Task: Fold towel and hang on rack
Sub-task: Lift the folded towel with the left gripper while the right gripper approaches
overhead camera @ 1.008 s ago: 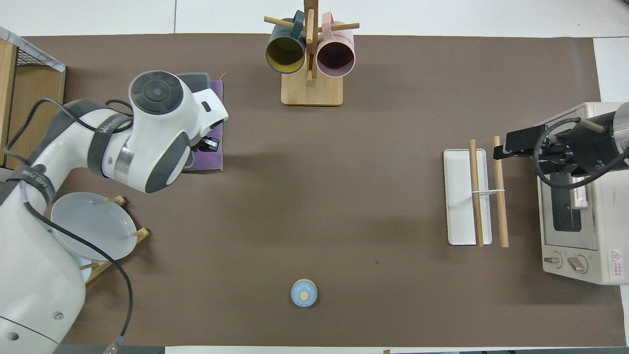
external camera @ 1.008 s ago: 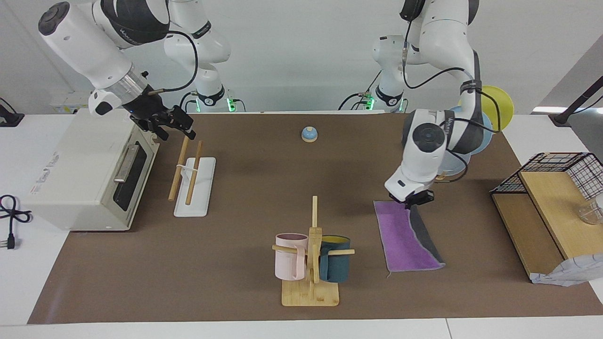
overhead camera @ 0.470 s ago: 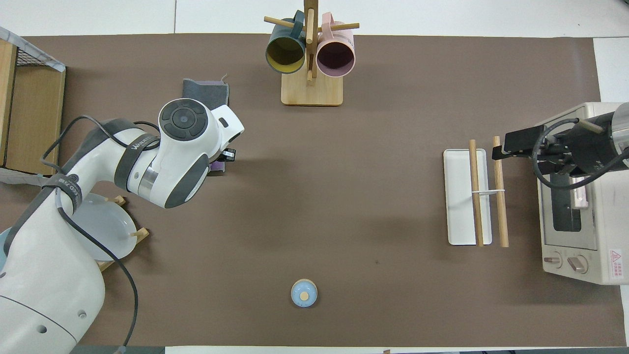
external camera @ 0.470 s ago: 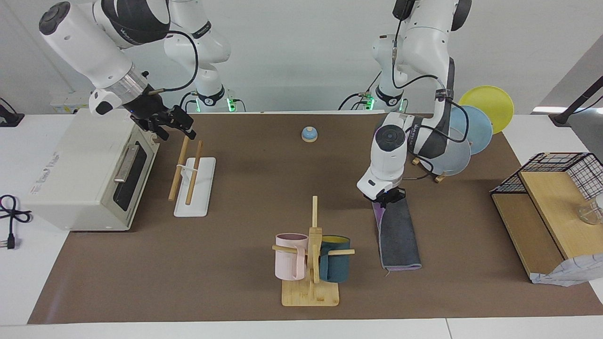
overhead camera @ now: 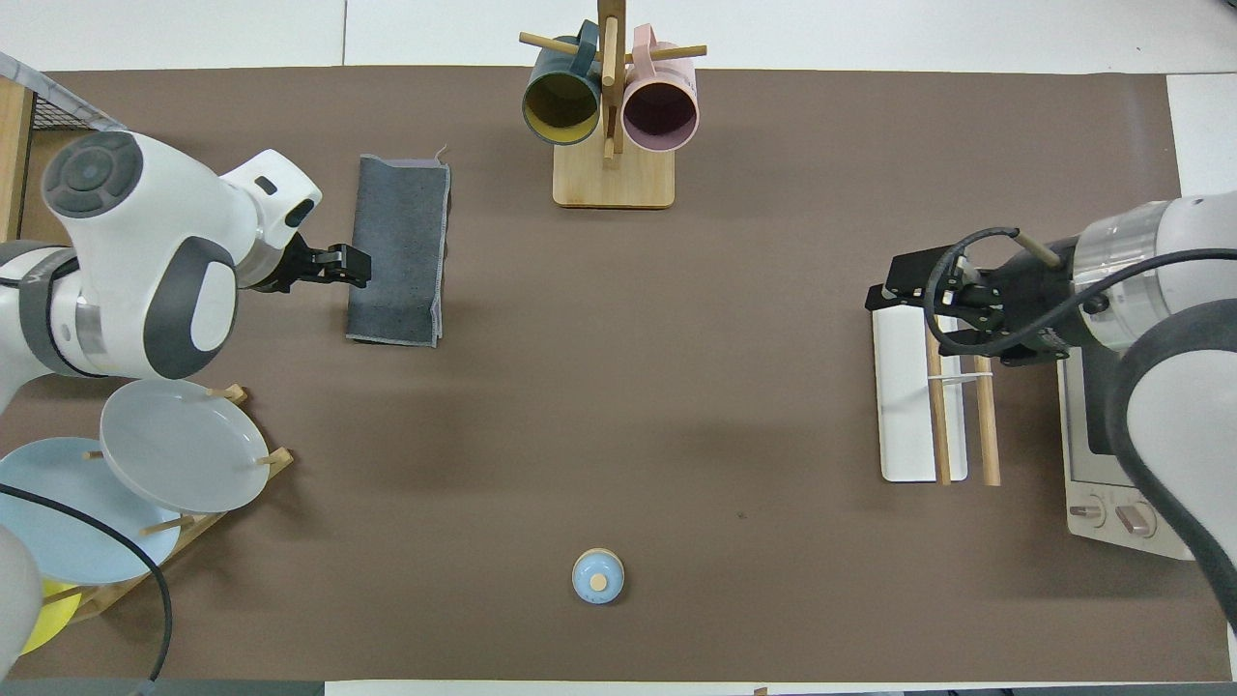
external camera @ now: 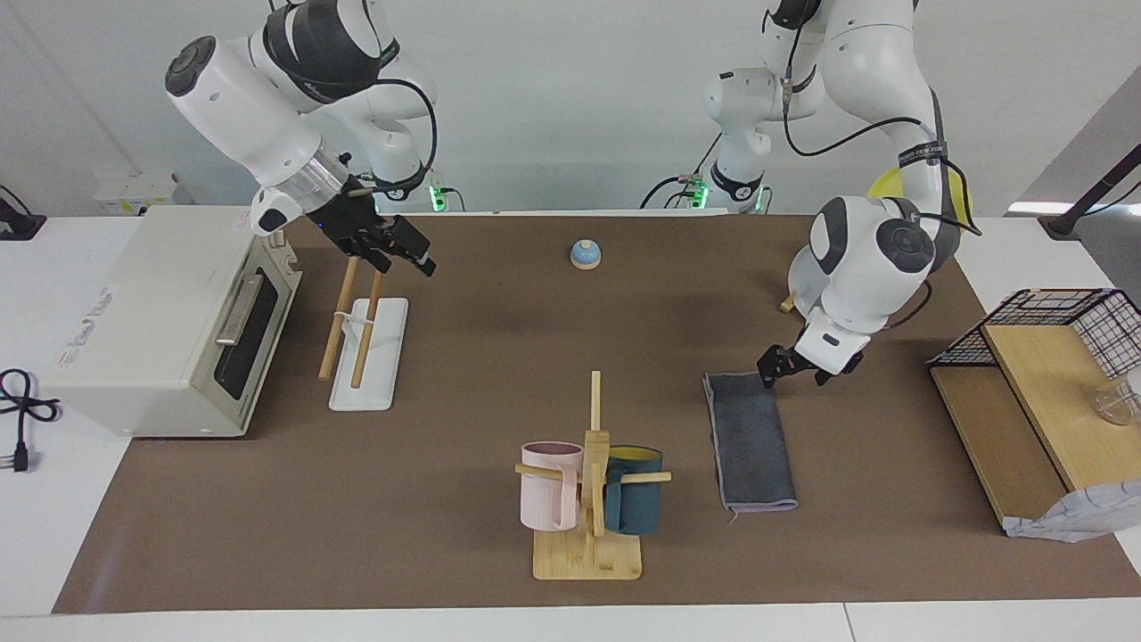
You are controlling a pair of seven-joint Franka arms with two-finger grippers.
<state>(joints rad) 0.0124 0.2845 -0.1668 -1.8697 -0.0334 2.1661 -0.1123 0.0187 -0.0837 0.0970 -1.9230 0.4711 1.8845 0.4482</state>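
The towel [external camera: 749, 441] lies folded into a narrow strip, grey side up with a purple edge showing, and also appears in the overhead view [overhead camera: 396, 249]. My left gripper [external camera: 796, 372] is open and empty, low beside the towel on the side toward the left arm's end of the table; it shows in the overhead view too [overhead camera: 340, 267]. The rack [external camera: 352, 316], two light-wood rods on a white base [overhead camera: 901, 406], stands in front of the toaster oven. My right gripper [external camera: 407, 253] is open and empty, raised over the rack [overhead camera: 881, 285].
A toaster oven [external camera: 169, 312] stands at the right arm's end. A bamboo mug tree with two mugs [external camera: 588, 499] stands beside the towel. A plate stand [overhead camera: 164, 454], a blue bell [external camera: 585, 254] and a wooden shelf with a wire basket [external camera: 1043, 392] are also on the table.
My left gripper laid the towel's purple half over so the grey side faces up, let go and drew back toward its own end. My right gripper moved from the oven to over the rack.
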